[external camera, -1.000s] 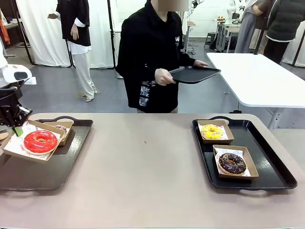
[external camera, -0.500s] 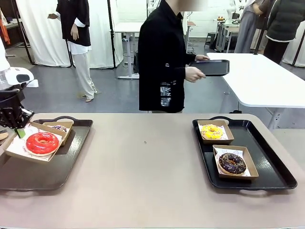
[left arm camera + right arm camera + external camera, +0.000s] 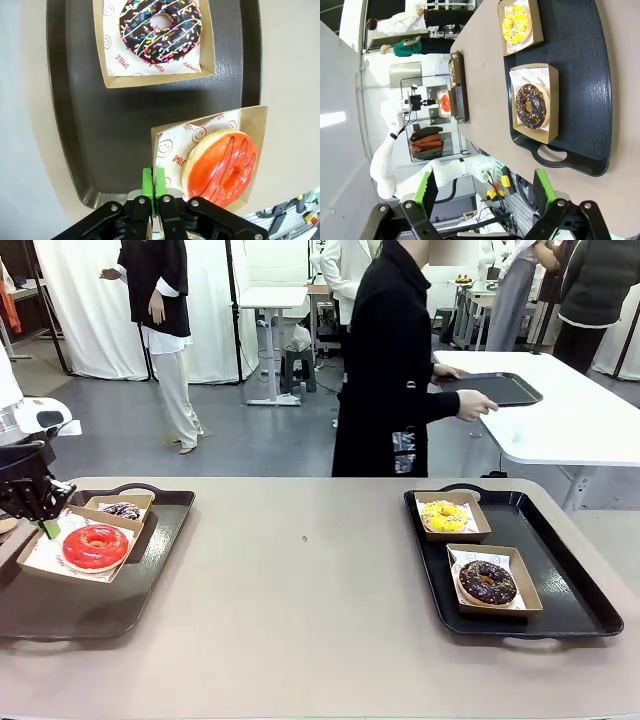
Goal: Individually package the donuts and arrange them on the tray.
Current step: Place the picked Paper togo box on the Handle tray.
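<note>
The left gripper was pinched shut on the edge of the red donut's box, held over the left tray beside the boxed sprinkled donut. The right gripper was spread wide, off to the side of the right tray, where the yellow donut and chocolate donut were already set in boxes. All four appeared packaged; only this placement seemed left.

A beige table is seen with a black tray at its left and another black tray at its right. Two paper-lined cardboard boxes are set on the right tray, one farther, one nearer. Beyond the far edge, a person in black is seen carrying a third tray toward a white table.
</note>
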### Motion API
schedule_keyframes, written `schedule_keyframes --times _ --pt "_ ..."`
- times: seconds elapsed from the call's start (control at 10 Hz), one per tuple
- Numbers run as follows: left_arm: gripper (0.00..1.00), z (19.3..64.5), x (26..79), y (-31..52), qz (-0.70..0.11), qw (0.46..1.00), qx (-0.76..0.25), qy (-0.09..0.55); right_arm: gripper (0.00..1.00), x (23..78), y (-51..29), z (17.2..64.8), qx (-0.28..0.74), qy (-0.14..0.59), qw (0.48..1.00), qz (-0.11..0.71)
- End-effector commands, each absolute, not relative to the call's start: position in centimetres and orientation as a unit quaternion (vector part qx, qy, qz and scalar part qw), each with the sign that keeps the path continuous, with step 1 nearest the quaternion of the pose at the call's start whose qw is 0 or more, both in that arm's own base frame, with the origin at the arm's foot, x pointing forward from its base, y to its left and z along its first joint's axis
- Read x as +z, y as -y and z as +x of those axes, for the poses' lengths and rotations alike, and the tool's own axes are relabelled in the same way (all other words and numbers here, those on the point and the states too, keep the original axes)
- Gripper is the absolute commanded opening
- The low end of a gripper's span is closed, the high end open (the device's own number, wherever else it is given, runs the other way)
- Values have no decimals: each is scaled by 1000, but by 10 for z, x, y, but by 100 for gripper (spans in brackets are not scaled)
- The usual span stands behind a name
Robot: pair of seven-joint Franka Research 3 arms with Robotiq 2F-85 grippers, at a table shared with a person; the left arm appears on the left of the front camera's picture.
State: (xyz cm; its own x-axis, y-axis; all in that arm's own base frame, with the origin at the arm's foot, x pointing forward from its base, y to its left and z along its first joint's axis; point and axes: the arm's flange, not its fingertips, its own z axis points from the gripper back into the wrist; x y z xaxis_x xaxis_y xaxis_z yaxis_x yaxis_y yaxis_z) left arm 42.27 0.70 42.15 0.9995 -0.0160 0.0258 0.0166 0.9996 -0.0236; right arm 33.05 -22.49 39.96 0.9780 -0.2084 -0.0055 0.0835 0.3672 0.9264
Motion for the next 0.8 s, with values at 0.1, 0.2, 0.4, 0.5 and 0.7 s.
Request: schedule_keyframes --times 0.1,0.2,0.4,0.5,0.7 --pt "1 429 400 -5 7 1000 5 10 100 400 225 330 -89 56 823 558" --pt "1 430 394 -3 12 1000 4 5 100 400 225 330 -89 56 823 558" --pt "1 430 386 2 26 1000 8 4 100 400 225 330 -89 56 823 558" --pt "1 433 383 5 32 999 10 2 100 400 225 330 -89 56 823 558" --pt "1 434 373 11 42 999 15 -4 100 400 225 330 -89 56 823 558"
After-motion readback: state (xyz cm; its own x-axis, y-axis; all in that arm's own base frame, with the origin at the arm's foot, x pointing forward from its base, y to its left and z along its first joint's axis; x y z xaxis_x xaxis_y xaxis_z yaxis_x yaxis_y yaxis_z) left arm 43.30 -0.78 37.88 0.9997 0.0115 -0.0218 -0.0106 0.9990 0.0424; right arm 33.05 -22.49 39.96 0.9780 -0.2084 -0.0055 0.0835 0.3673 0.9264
